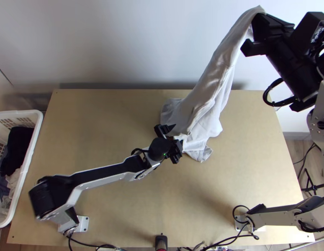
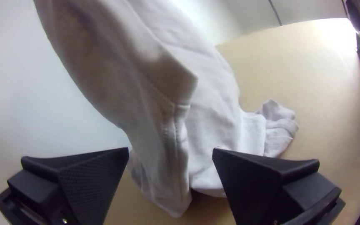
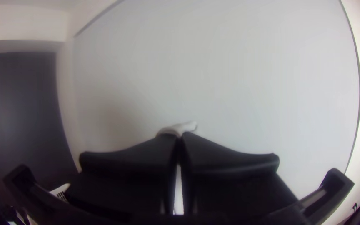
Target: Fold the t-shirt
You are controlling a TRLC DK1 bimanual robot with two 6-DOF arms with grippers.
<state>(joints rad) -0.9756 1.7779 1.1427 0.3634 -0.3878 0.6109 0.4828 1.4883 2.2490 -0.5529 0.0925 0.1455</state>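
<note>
The white t-shirt point(image 1: 210, 90) hangs in a long bunched drape from my right gripper point(image 1: 256, 23), its lower part lying crumpled on the table. In the right wrist view my right gripper point(image 3: 179, 137) is shut on a small bit of the shirt point(image 3: 180, 128). At the shirt's lower left edge is my left gripper point(image 1: 174, 136), low over the table. The left wrist view shows my left gripper point(image 2: 171, 152) open, with a seamed edge of the shirt point(image 2: 176, 129) hanging between and beyond its fingers.
A white basket point(image 1: 26, 167) of dark and light clothes stands off the table's left side. Bare wood of the table point(image 1: 107, 121) lies left of the shirt, and a pale wall point(image 1: 120, 42) rises behind. Cables lie along the near edge.
</note>
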